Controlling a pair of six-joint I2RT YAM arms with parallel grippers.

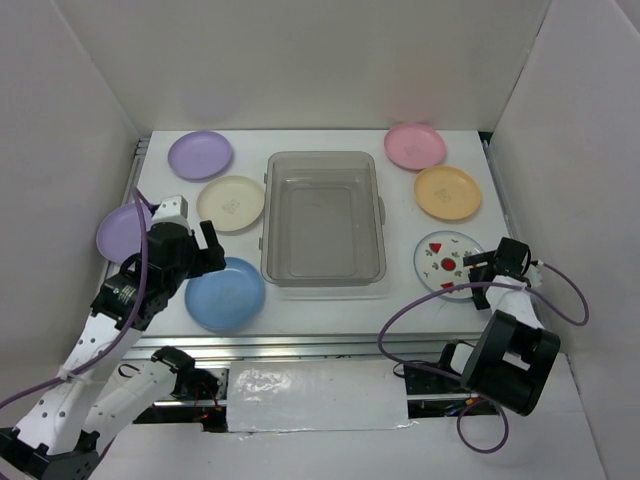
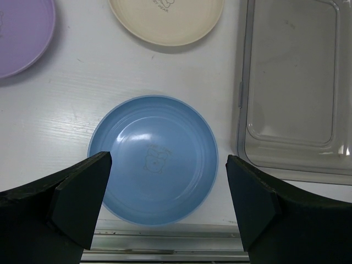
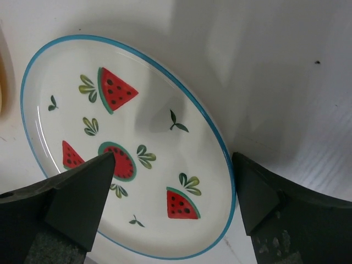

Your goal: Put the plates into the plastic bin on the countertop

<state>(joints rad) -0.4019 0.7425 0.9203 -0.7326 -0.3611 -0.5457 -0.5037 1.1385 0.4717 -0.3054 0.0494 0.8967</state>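
The clear plastic bin [image 1: 323, 217] stands empty mid-countertop [image 1: 400, 300]. My left gripper [image 1: 211, 252] hovers open over the blue plate [image 2: 154, 159], its jaws either side of the plate's near half and holding nothing [image 2: 169, 165]. My right gripper [image 1: 474, 274] is open at the white plate with red watermelon prints [image 3: 132, 143]; one finger is over the plate and the other is beyond its blue rim, with nothing gripped [image 3: 173, 159]. The cream plate [image 1: 231, 203], two lilac plates [image 1: 200, 154] [image 1: 118, 232], the pink plate [image 1: 415, 146] and the orange-yellow plate [image 1: 447, 192] lie around the bin.
White walls [image 1: 80, 120] close in the left, back and right sides. A metal rail [image 1: 300, 345] runs along the front edge just below the blue plate. The left arm covers part of the nearer lilac plate. Purple cables [image 1: 570, 300] loop beside both arms.
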